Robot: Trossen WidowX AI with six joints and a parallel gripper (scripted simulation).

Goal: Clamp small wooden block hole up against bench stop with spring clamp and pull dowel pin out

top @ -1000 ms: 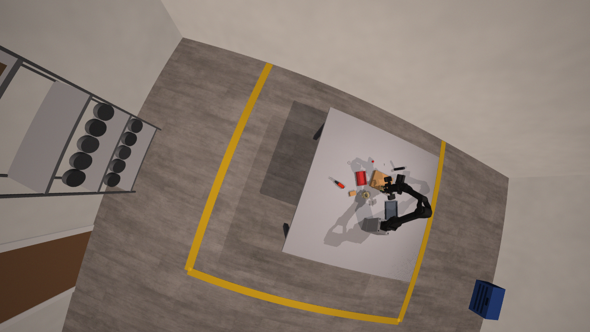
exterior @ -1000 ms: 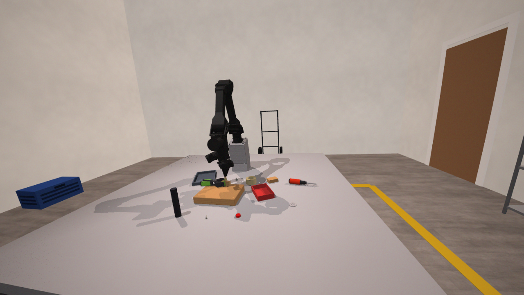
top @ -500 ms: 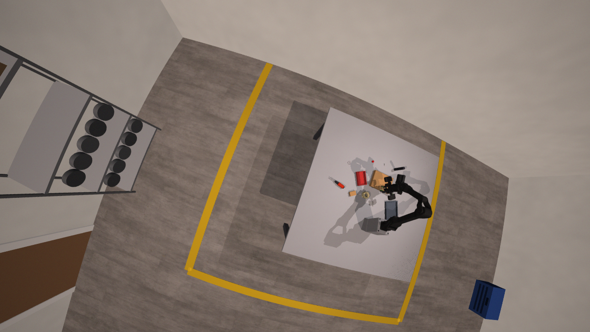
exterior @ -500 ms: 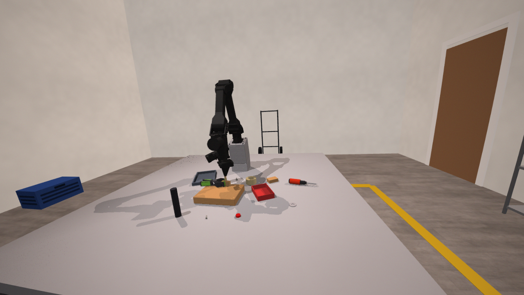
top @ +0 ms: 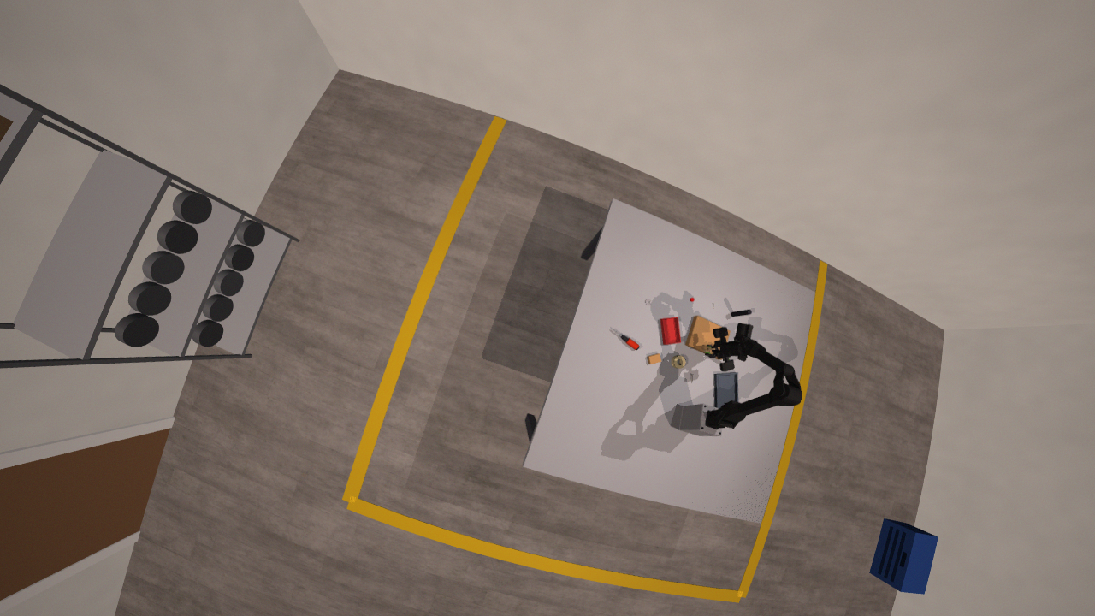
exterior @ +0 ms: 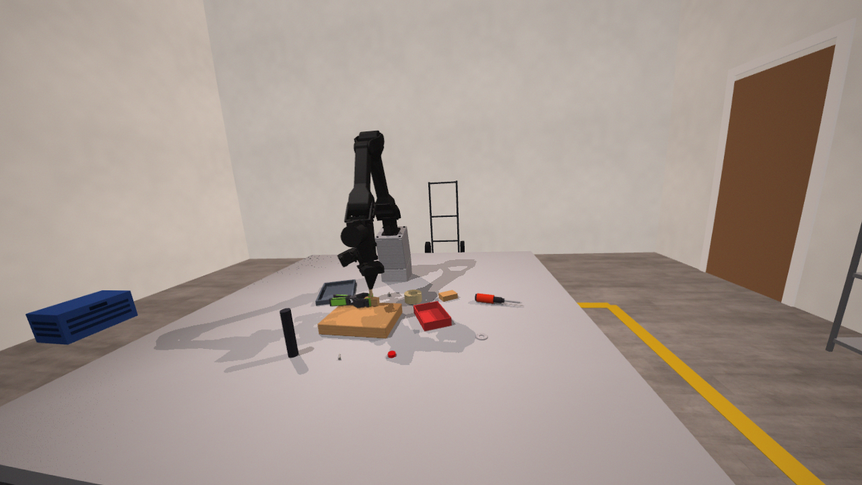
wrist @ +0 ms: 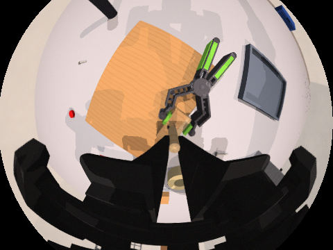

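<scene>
The orange wooden board (wrist: 139,83) lies on the table and also shows in the exterior view (exterior: 360,320). The black spring clamp (wrist: 199,90) with green handles sits at the board's edge. Its jaws are around the small wooden block (wrist: 182,113). My gripper (wrist: 173,139) points straight down over the block and is shut on the tan dowel pin (wrist: 175,138), which stands upright. In the exterior view the pin (exterior: 371,294) hangs below my fingertips (exterior: 372,283). I cannot tell whether its lower end is clear of the hole. The bench stop is not clear to see.
A grey tray (exterior: 335,292) lies beside the clamp, towards the arm's base. A tape roll (exterior: 413,296), a small orange block (exterior: 448,294), a red tray (exterior: 432,314) and a screwdriver (exterior: 493,298) lie to the right. A black cylinder (exterior: 289,332) stands left of the board.
</scene>
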